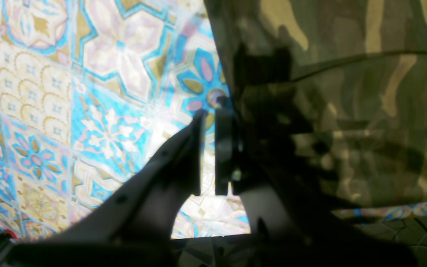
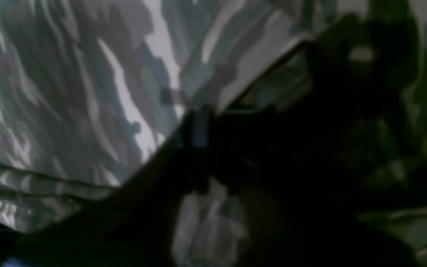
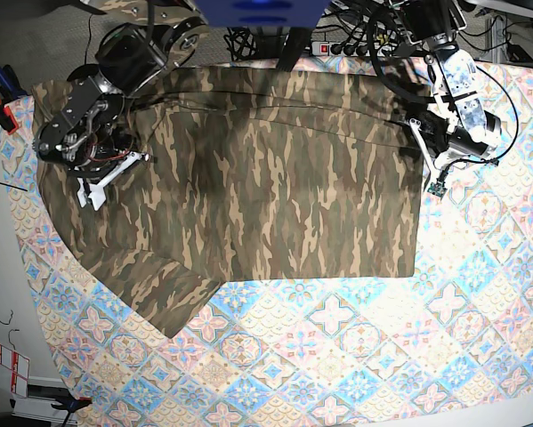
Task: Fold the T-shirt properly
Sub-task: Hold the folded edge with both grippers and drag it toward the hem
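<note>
1. Left claw (image 1: 208, 111) sits at the T-shirt's (image 3: 257, 178) edge, at about 3 o'clock of the cloth in the base view; its jaws stand narrow, nearly together, and the hem appears to lie beside the right-hand finger (shadow hides any contact).
2. Right claw (image 3: 95, 189) is over the opposite end, at about 9 o'clock of the shirt, above the sleeve region. In its wrist view the fingers are a dark blur against camouflage fabric, jaws drawn together; whether cloth is caught between them I cannot tell.
3. The T-shirt lies spread flat on the patterned tablecloth (image 3: 355, 356) covering the desk, its long axis running 9-to-3 across the base view, one sleeve reaching toward 7 o'clock.
4. The relation that matters: each claw stands at one end of that long axis, so the body of the shirt lies inward from both, toward the centre. The left claw is nearer the straight side edge, the right nearer the sleeve.
5. Judged from this, a fold would carry one end across toward the other.
</note>
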Available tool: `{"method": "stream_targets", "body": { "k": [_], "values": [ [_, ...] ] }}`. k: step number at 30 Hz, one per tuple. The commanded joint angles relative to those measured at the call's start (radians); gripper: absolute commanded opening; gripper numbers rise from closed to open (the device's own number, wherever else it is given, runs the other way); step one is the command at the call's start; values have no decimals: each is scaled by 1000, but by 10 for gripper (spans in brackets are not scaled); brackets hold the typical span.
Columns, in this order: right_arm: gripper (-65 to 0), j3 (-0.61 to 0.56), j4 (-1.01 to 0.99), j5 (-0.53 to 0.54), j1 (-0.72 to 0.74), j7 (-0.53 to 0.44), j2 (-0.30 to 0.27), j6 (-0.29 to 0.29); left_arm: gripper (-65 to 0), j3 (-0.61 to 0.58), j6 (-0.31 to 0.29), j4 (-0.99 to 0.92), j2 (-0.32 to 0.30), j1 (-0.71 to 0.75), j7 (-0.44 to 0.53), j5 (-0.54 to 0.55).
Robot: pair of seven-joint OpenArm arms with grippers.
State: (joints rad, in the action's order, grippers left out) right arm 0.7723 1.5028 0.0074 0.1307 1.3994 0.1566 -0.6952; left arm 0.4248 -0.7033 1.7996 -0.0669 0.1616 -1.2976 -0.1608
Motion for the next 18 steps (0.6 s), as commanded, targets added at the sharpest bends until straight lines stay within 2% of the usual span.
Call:
{"method": "stream_targets", "body": {
  "k": [1, 18],
  "values": [
    [-645, -1, 15, 9, 13, -3, -7, -3, -613, 1, 5, 16, -9, -7, 5, -1],
    [-641, -7, 97, 3, 33, -3, -30, -3, -619, 3, 5, -59, -9, -52, 6, 8]
  ]
}}
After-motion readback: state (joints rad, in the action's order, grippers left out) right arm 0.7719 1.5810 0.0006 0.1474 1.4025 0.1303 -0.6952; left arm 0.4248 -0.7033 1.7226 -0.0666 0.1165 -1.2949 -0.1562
